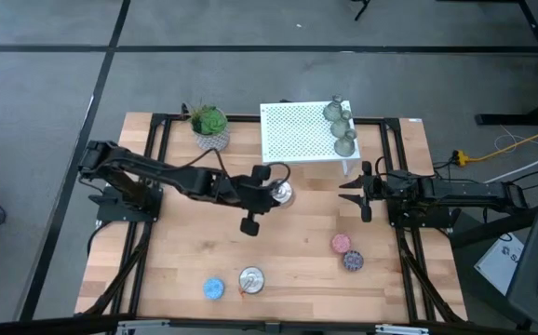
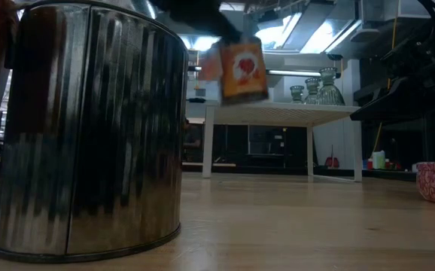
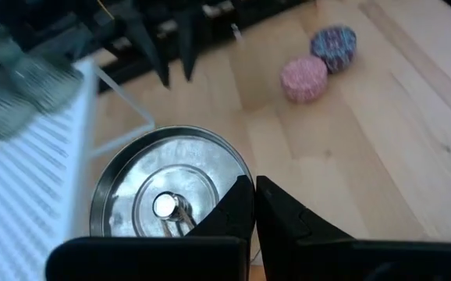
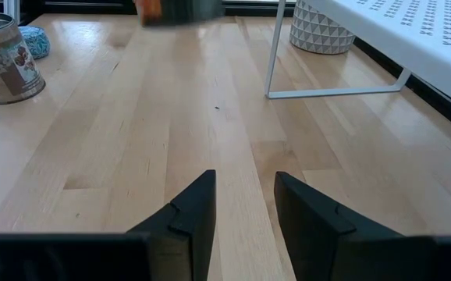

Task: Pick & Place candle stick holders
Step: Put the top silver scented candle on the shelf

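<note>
Three olive-grey candle stick holders (image 1: 340,127) stand on their bases at the right end of a white perforated shelf (image 1: 297,135); they also show in the low view (image 2: 317,87). No gripper touches them. My left gripper (image 1: 267,193) is at the table's middle, just in front of the shelf, shut on an open metal tin (image 1: 282,194). The tin, with an orange label (image 2: 243,69), shows in the air in the low view. My right gripper (image 1: 354,192) is open and empty near the shelf's right leg, low over the table (image 4: 245,207). My left gripper pinches the tin's rim (image 3: 245,184), with one finger (image 3: 237,207) inside the tin and the other finger (image 3: 280,211) outside its wall. The tin hangs lifted clear of the table, roughly upright with its open mouth up.
A second tin (image 1: 251,280) stands near the front edge, filling the low view's left (image 2: 89,128). A blue disc (image 1: 214,289) lies beside it. A pink disc (image 1: 342,243) and a purple disc (image 1: 353,261) lie at the right. A potted plant (image 1: 210,126) stands left of the shelf.
</note>
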